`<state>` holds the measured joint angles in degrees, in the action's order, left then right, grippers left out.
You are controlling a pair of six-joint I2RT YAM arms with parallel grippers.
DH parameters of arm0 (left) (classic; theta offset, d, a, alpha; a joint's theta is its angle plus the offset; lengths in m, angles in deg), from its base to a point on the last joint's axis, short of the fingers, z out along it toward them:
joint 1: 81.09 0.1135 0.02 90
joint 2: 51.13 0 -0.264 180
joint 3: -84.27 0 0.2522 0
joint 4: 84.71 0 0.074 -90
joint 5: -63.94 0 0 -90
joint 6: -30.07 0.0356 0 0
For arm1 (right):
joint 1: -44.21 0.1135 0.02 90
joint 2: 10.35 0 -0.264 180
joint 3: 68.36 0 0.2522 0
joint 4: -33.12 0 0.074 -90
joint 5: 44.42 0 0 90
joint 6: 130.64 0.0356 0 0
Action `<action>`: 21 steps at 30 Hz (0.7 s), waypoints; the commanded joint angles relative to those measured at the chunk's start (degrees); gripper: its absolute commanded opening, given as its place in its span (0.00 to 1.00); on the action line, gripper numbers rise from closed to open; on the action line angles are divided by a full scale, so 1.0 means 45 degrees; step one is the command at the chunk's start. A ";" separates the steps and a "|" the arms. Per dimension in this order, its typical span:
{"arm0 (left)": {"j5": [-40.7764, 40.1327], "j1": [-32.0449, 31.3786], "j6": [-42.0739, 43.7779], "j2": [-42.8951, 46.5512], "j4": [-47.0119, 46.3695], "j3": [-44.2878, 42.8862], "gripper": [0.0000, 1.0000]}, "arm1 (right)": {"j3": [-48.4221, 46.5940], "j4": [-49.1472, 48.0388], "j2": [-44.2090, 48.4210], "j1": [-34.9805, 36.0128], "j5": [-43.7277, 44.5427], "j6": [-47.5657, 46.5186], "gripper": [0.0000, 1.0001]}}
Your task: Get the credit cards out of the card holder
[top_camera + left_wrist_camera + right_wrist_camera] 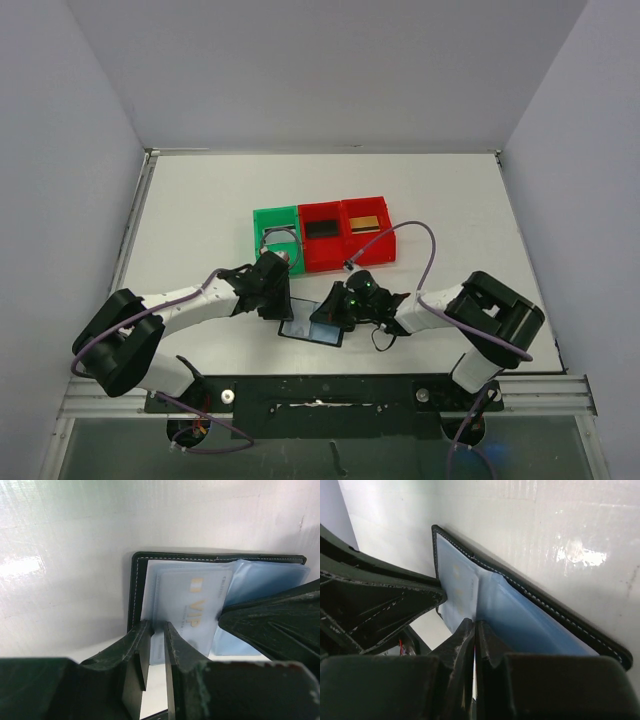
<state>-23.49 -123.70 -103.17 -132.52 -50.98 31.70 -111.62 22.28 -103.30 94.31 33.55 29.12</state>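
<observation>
The card holder is being steadied, open, at the desk's near edge, with a grey card showing in a pocket. The right pincer is being pressed together at the pockets' near rim. The left pincer is standing narrowly apart, and whether it is clamped cannot be told. The card is best drawn out flat.

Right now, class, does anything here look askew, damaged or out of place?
Nothing damaged or spilled. The open card holder lies slightly askew to the table's near edge, one VIP card left in its pocket.
</observation>
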 commanded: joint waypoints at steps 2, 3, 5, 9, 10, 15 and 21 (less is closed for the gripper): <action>-0.0016 -0.0063 -0.0173 0.0270 -0.0249 0.0205 0.16 | 0.0598 -0.1581 0.1091 -0.0359 -0.0594 0.0129 0.00; -0.0030 -0.0062 -0.0182 0.0290 -0.0244 0.0206 0.16 | 0.0705 -0.1533 0.1215 -0.0396 -0.0564 0.0151 0.00; -0.0050 -0.0062 -0.0175 0.0327 -0.0257 0.0206 0.16 | 0.0884 -0.1354 0.1456 -0.0485 -0.0466 0.0172 0.00; -0.0049 -0.0062 -0.0192 0.0368 -0.0257 0.0206 0.16 | 0.0905 -0.0891 0.1707 -0.0531 -0.0349 0.0024 0.00; -0.0032 -0.0062 -0.0204 0.0385 -0.0257 0.0191 0.16 | 0.0775 -0.0655 0.1670 -0.0530 -0.0343 -0.0048 0.05; 0.0076 -0.0062 -0.0234 0.0671 -0.0359 0.0156 0.19 | -0.0206 0.0538 0.1100 -0.0065 -0.0177 -0.0250 0.27; 0.0157 -0.0062 -0.0263 0.0591 -0.0350 0.0206 0.21 | -0.1217 0.3212 0.0577 0.0748 0.1411 0.0160 0.40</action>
<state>-23.20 -123.76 -104.26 -130.97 -51.44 32.68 -113.94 29.69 -99.93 95.73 35.01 29.03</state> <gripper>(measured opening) 0.206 0.393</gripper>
